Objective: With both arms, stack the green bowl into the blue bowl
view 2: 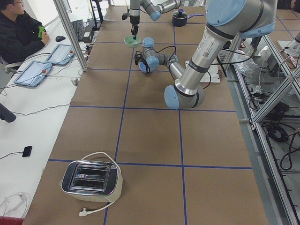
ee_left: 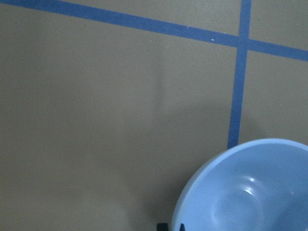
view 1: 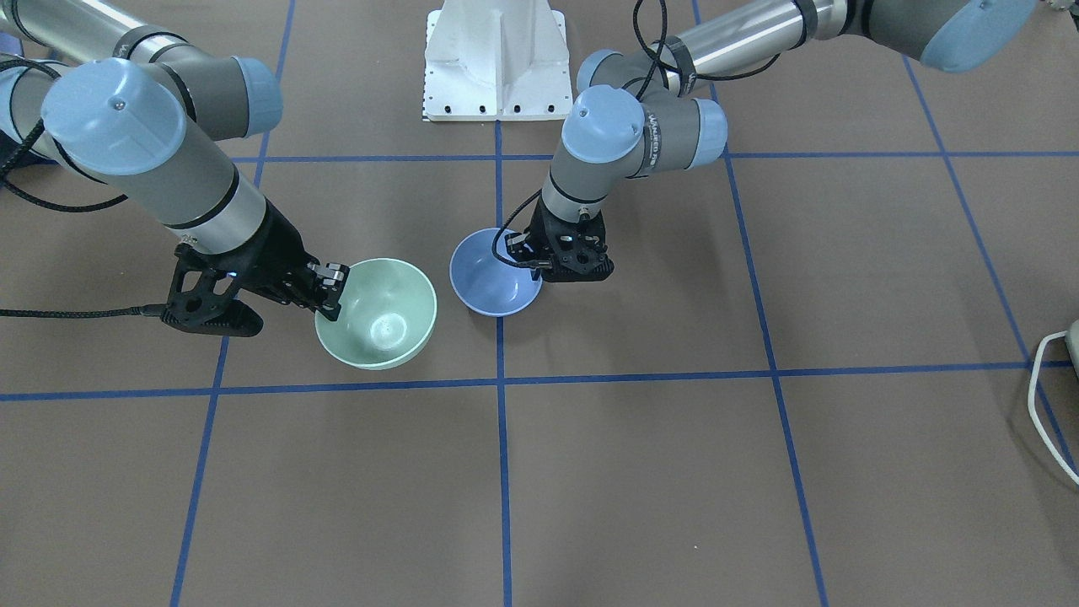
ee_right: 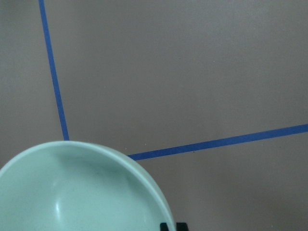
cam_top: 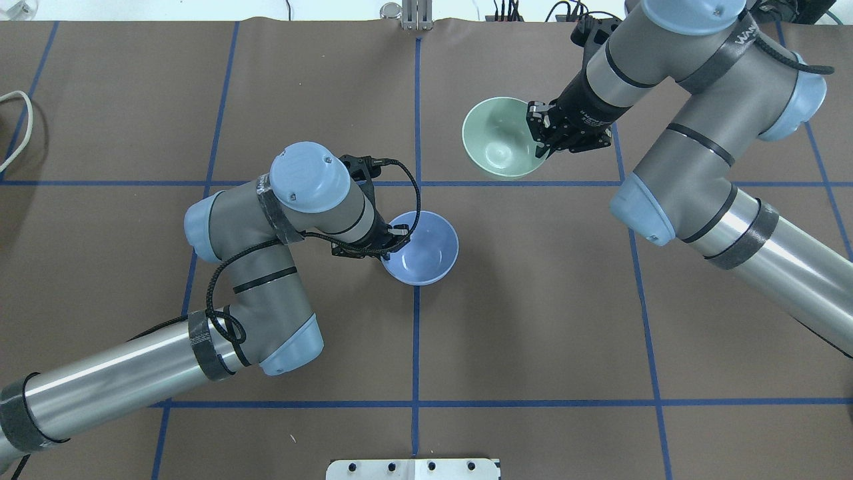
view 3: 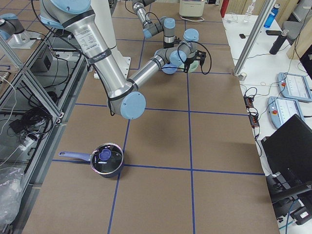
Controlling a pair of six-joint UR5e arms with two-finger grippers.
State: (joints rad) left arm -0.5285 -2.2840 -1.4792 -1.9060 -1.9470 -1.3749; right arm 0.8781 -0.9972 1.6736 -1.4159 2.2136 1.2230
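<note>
My left gripper [cam_top: 394,243] is shut on the near-left rim of the blue bowl [cam_top: 422,248], close to the table's middle line. In the front-facing view the blue bowl [view 1: 493,274] rests on the table at this gripper [view 1: 539,266]. My right gripper [cam_top: 543,137] is shut on the right rim of the green bowl [cam_top: 498,137], which stands further out and to the right. The green bowl [view 1: 379,314] looks tilted and held well above the table by that gripper [view 1: 332,291]. The bowls are apart. Each wrist view shows its bowl's rim at the bottom: blue bowl [ee_left: 250,192], green bowl [ee_right: 82,192].
The white pedestal [view 1: 497,59] stands at the robot's side. A toaster [view 2: 91,178] sits at the table's left end and a dark lidded pot [view 3: 107,158] at its right end. A white cable [view 1: 1045,396] lies at the edge. An operator [view 2: 16,30] sits beside the table.
</note>
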